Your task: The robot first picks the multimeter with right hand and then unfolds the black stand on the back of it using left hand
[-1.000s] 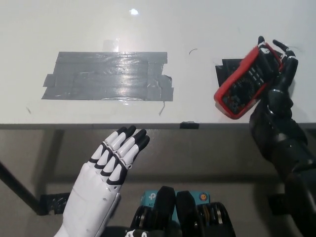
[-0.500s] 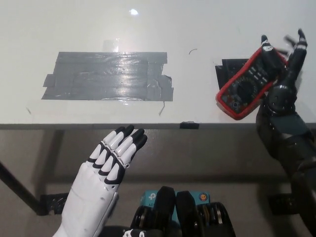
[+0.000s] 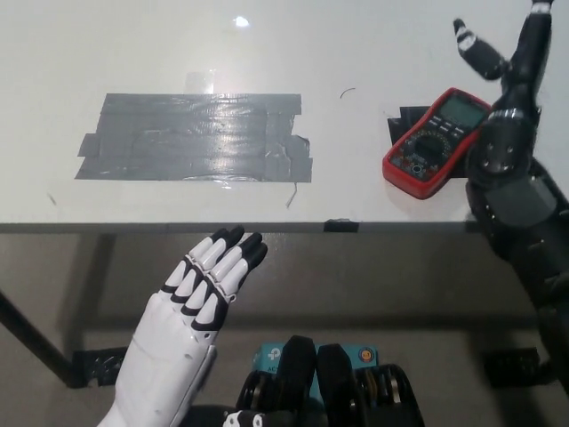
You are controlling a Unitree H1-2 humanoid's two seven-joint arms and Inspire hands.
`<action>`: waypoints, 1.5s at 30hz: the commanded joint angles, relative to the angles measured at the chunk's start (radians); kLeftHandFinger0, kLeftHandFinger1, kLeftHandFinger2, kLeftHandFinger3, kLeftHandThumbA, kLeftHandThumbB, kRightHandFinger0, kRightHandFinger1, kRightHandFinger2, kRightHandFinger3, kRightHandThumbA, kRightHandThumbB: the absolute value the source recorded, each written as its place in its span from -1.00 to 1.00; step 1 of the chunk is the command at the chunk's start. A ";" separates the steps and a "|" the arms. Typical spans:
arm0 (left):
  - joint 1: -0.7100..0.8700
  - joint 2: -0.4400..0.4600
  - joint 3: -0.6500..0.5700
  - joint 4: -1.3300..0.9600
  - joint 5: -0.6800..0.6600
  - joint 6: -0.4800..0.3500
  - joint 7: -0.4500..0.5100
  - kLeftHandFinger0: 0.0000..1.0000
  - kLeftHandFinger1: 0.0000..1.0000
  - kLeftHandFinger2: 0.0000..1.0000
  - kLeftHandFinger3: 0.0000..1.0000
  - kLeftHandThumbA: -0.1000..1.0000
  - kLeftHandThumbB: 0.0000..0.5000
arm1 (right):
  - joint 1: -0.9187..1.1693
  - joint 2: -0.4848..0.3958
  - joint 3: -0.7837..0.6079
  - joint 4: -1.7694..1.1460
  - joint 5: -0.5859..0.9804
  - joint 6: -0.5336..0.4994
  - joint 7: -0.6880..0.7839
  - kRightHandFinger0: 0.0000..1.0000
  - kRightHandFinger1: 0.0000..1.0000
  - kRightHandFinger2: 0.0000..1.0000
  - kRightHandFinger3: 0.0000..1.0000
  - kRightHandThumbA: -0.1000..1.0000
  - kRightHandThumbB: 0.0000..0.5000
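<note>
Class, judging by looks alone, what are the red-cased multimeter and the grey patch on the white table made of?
Red-cased multimeter: probably a rubbery matte red shell over dark plastic. Grey patch: overlapping strips of glossy duct tape, showing seams and glare.

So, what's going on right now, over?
Right hand open above the multimeter. Multimeter lies face up on the table, unheld. Left hand open below table edge. Nothing in the way.

Bright overhead light glares as a white spot on the tabletop and shines off the grey tape patch; beneath stays dim.
</note>
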 commanded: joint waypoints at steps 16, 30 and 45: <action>-0.269 0.015 0.083 0.176 -0.405 0.187 -0.094 1.00 1.00 1.00 1.00 1.00 0.06 | 0.301 -0.126 -0.013 -1.510 -0.079 0.261 0.289 1.00 1.00 1.00 1.00 0.99 0.27; -0.369 0.022 0.160 0.419 -0.579 0.220 -0.127 1.00 1.00 1.00 1.00 1.00 -0.01 | 0.628 -0.058 0.076 -1.571 -0.006 0.236 0.338 1.00 1.00 1.00 1.00 0.80 -0.15; -0.215 0.022 0.172 0.405 -0.641 0.254 -0.173 1.00 1.00 1.00 1.00 1.00 -0.17 | 0.815 -0.041 0.070 -1.203 0.006 0.117 0.410 1.00 1.00 1.00 1.00 0.76 -0.25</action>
